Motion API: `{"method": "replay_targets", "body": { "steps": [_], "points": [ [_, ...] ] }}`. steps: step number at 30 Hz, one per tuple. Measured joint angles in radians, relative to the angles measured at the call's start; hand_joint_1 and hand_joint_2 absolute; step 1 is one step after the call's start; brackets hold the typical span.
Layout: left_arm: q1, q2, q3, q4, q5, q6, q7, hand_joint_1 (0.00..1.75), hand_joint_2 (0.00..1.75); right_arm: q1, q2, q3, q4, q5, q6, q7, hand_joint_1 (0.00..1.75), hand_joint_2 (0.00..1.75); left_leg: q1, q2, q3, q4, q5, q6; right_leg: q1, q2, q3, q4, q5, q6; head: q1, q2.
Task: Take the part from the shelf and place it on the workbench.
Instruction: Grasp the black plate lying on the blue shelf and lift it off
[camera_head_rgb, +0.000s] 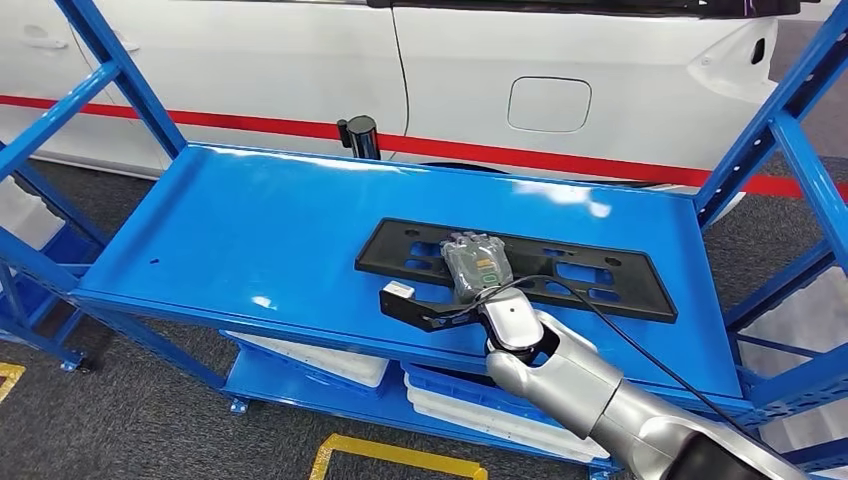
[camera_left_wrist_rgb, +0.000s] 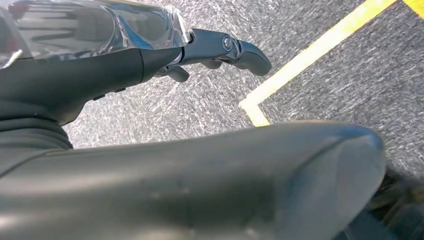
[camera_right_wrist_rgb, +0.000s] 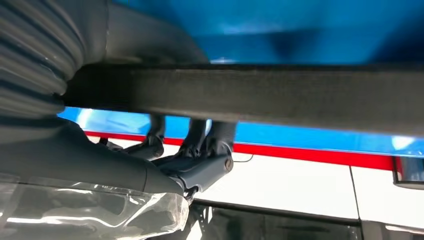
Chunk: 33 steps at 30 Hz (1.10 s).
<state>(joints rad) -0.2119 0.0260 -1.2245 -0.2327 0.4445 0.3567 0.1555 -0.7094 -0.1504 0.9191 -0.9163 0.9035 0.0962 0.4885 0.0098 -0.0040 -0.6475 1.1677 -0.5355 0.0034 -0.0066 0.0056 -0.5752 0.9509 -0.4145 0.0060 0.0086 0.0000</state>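
The right hand (camera_head_rgb: 478, 265) is reaching over the blue shelf (camera_head_rgb: 250, 230) and lying on top of the long black part (camera_head_rgb: 600, 275), which is resting flat on the shelf's top level; in the right wrist view its dark fingers (camera_right_wrist_rgb: 200, 145) are curling past the part's edge (camera_right_wrist_rgb: 280, 95), gripping it. The left hand (camera_left_wrist_rgb: 220, 50) is hanging above grey carpet (a yellow line (camera_left_wrist_rgb: 310, 55) is crossing it), fingers stretched out and holding nothing.

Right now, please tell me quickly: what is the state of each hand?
Left hand: holds nothing, fingers mostly extended, hanging over the floor.
Right hand: rests on the black part on the shelf; grips the part's edge.
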Motion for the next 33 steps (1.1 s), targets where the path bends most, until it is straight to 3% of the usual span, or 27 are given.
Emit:
{"method": "replay_targets", "body": {
  "steps": [1,2,3,5,7,10,12,13,16,17,18,19,20,21,23,27,29,31,32,33],
  "points": [
    [0.001,0.001,0.0,0.0,0.0,0.0,0.0,0.0,0.0,-0.001,0.0,0.0,0.001,0.0,0.0,0.0,1.75,1.75,0.0,0.0,-0.029,0.062,-0.02,-0.002,0.002,0.0,0.0,0.0,0.0,-0.001,0.0,0.0],
    [0.002,0.001,0.0,0.0,0.0,0.0,0.0,0.0,0.0,-0.001,0.0,-0.001,0.003,0.001,0.0,0.0,1.75,1.75,0.001,0.0,-0.042,0.088,-0.021,-0.002,0.003,0.0,0.0,0.0,0.0,-0.001,-0.001,0.0],
    [0.003,0.002,0.0,0.0,0.0,-0.001,-0.001,0.0,0.0,-0.002,0.0,-0.002,0.005,0.001,0.0,0.0,1.75,1.75,0.001,0.0,-0.035,0.074,-0.005,-0.002,0.004,0.0,0.002,0.0,0.0,-0.001,-0.001,0.0],
    [0.002,0.003,0.0,0.0,0.0,-0.001,-0.002,0.0,0.0,-0.007,0.0,-0.003,0.008,0.0,-0.001,0.0,1.75,1.75,0.003,0.0,0.032,-0.065,0.064,-0.002,0.003,0.002,0.006,0.0,-0.001,0.0,-0.001,0.0],
    [-0.001,0.003,0.001,0.0,0.0,-0.002,-0.005,0.0,0.0,-0.013,0.002,-0.004,0.011,-0.002,-0.004,-0.001,1.75,1.75,0.0,-0.001,0.093,-0.195,0.108,0.003,0.005,0.006,0.006,0.002,-0.002,0.005,-0.001,0.0],
    [-0.003,0.003,0.001,0.0,0.0,-0.004,-0.008,0.0,0.0,-0.016,0.004,-0.004,0.016,-0.005,-0.018,-0.011,1.75,1.75,-0.005,-0.002,0.105,-0.227,0.114,0.02,0.005,0.009,0.003,0.0,0.001,0.019,0.0,0.0],
    [-0.003,0.003,0.002,0.0,0.0,-0.005,-0.015,0.0,0.0,-0.015,0.006,-0.006,0.017,-0.031,-0.046,-0.036,1.75,1.75,-0.003,-0.002,0.109,-0.232,0.121,0.034,0.003,0.008,-0.006,0.022,-0.017,0.028,0.0,0.0],
    [-0.003,0.003,0.002,0.0,0.0,-0.005,-0.019,0.0,0.0,-0.015,0.007,-0.008,0.016,-0.058,-0.066,-0.057,1.75,1.75,-0.001,-0.001,0.111,-0.234,0.124,0.04,0.003,0.007,-0.023,0.061,-0.042,0.032,0.002,0.0],
    [0.0,0.004,0.005,0.0,-0.001,0.0,-0.033,0.0,0.0,-0.013,0.01,-0.018,0.005,-0.141,-0.117,-0.118,1.75,1.75,0.001,0.002,0.112,-0.235,0.125,0.045,0.001,0.007,-0.118,0.271,-0.136,0.037,0.005,0.0],
    [0.002,0.004,0.007,0.0,-0.002,0.005,-0.041,0.0,0.44,-0.011,0.01,-0.021,-0.005,-0.16,-0.134,-0.136,1.75,1.75,0.001,0.003,0.113,-0.235,0.125,0.045,0.001,0.007,-0.139,0.312,-0.144,0.038,0.005,0.0],
    [0.004,0.004,0.009,0.0,-0.002,0.011,-0.051,0.0,0.87,-0.009,0.01,-0.023,-0.019,-0.174,-0.153,-0.154,1.75,1.75,0.001,0.004,0.115,-0.235,0.124,0.045,0.0,0.007,-0.14,0.311,-0.133,0.038,0.005,0.0],
    [0.006,0.004,0.011,0.0,-0.003,0.017,-0.061,0.0,1.31,-0.008,0.01,-0.024,-0.038,-0.185,-0.173,-0.171,1.75,1.75,0.002,0.005,0.117,-0.235,0.123,0.044,0.0,0.006,-0.124,0.276,-0.108,0.037,0.005,0.0],
    [0.008,0.004,0.015,0.0,-0.002,0.025,-0.074,0.0,1.75,-0.008,0.01,-0.028,-0.07,-0.194,-0.195,-0.185,1.75,1.75,0.002,0.005,0.119,-0.234,0.122,0.042,-0.001,0.006,-0.087,0.201,-0.071,0.036,0.005,0.0],
    [0.008,0.004,0.019,0.0,-0.002,0.035,-0.087,0.0,1.75,-0.009,0.01,-0.032,-0.106,-0.203,-0.214,-0.193,1.75,1.75,0.0,0.006,0.121,-0.233,0.119,0.038,0.0,0.006,-0.046,0.121,-0.041,0.033,0.006,0.0],
    [0.007,0.004,0.026,0.0,0.0,0.056,-0.114,0.0,1.75,-0.01,0.008,-0.046,-0.196,-0.224,-0.248,-0.201,1.75,1.75,-0.003,0.005,0.124,-0.232,0.114,0.029,0.002,0.005,0.01,0.011,-0.007,0.027,0.005,0.0],
    [0.009,0.001,0.04,0.0,0.006,0.09,-0.162,0.0,1.75,0.002,-0.004,-0.076,-0.375,-0.3,-0.299,-0.233,1.75,1.75,0.002,0.005,0.116,-0.215,0.097,0.01,0.005,0.004,0.014,-0.005,-0.001,0.007,0.004,0.0],
    [0.009,-0.002,0.049,0.0,0.013,0.103,-0.192,0.0,1.75,0.011,-0.013,-0.096,-0.467,-0.376,-0.324,-0.266,1.75,1.75,0.005,0.004,0.075,-0.12,0.038,0.001,0.001,0.003,0.012,-0.007,0.003,0.0,0.001,0.0],
    [0.009,-0.005,0.059,0.0,0.022,0.109,-0.222,0.0,1.75,0.024,-0.024,-0.118,-0.554,-0.469,-0.339,-0.3,1.75,1.75,0.006,0.004,0.011,0.031,-0.032,-0.007,0.001,0.004,0.009,-0.007,0.004,-0.002,-0.001,0.0],
    [0.01,-0.006,0.065,0.0,0.029,0.111,-0.237,0.0,1.75,0.032,-0.03,-0.127,-0.595,-0.525,-0.341,-0.32,1.75,1.75,0.007,0.004,-0.011,0.079,-0.046,-0.009,0.001,0.004,0.008,-0.006,0.005,-0.002,-0.002,0.0],
    [0.01,-0.006,0.071,0.0,0.036,0.11,-0.255,0.0,1.75,0.04,-0.036,-0.137,-0.635,-0.591,-0.34,-0.341,1.75,1.75,0.007,0.004,-0.015,0.089,-0.04,-0.01,0.001,0.005,0.007,-0.006,0.005,-0.002,-0.002,0.0]
  ]
}}
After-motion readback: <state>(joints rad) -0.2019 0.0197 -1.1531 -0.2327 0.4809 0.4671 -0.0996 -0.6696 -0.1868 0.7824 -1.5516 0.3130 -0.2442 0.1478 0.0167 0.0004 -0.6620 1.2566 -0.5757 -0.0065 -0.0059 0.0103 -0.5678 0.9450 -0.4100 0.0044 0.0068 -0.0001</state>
